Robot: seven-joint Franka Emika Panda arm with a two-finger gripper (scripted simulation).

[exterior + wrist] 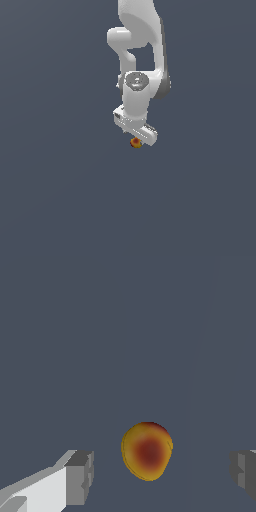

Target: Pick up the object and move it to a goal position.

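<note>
Because the white arm hangs over it in the exterior view, you see most but not all of the object [135, 143], peeking out under the end effector [139, 134]. Around it you have just a plain slate-grey counter [60, 200], without edge or wall. Count one mottled red-orange ball; in the wrist view it [147, 451] sits between two spread fingers [80, 477], touching neither.

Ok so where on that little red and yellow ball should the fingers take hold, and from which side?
Grip the ball across its widest middle, coming straight down from above. It is roundish with no handle or edge, so opposite sides of its belly are probably the steadiest hold. The gripper is open, with a finger on each side and gaps between.
</note>
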